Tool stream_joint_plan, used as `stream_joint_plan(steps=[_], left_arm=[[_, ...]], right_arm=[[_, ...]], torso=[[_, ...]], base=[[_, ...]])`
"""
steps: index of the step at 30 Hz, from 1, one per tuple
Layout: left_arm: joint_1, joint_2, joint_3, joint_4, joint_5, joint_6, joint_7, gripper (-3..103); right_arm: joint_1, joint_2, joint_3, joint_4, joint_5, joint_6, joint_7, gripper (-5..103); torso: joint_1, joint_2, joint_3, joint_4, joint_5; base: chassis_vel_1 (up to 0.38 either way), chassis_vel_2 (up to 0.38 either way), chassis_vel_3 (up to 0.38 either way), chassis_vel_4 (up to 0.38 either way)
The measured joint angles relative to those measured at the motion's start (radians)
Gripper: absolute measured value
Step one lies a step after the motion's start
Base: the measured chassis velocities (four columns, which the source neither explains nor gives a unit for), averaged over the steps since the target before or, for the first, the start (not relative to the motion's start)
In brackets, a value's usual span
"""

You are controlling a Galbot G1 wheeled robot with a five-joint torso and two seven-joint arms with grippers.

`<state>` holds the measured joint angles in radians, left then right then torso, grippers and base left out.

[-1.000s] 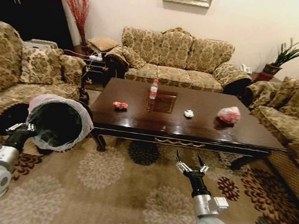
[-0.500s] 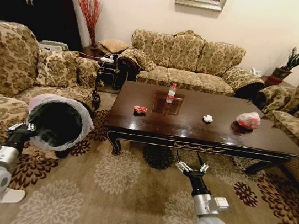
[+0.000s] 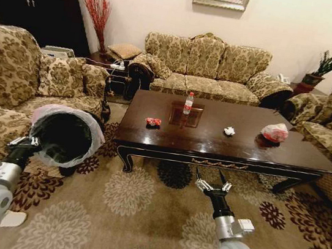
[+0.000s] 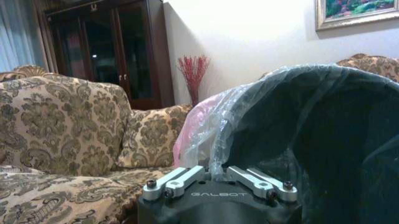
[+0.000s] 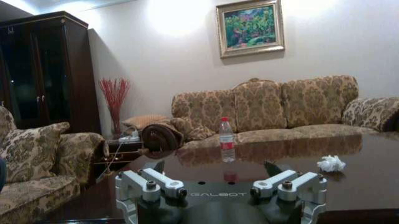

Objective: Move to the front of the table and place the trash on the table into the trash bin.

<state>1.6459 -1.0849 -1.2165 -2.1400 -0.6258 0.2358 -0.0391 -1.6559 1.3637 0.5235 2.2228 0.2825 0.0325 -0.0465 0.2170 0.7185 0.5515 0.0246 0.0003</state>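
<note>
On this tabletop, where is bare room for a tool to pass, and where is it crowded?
On the table, bare patches: left of the red wrapper, between it and the paper wad, and the front strip. Tightest: bottle and wrapper; wad and knotted bag.

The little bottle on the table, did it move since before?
No. The bottle stands at the same spot on the table, beside the red wrapper and paper wad. The whole picture shifted because the camera moved.
</note>
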Motion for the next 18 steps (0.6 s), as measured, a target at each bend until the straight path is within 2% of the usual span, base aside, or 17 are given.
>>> stream_joint_plan(steps=[18], left_arm=[[0.000, 0.000, 0.000, 0.001, 0.000, 0.000, -0.001, 0]], right_arm=[[0.000, 0.000, 0.000, 0.000, 0.000, 0.000, 0.000, 100]], torso=[[0.000, 0.000, 0.000, 0.0001, -0.0004]], base=[[0.000, 0.000, 0.000, 0.000]])
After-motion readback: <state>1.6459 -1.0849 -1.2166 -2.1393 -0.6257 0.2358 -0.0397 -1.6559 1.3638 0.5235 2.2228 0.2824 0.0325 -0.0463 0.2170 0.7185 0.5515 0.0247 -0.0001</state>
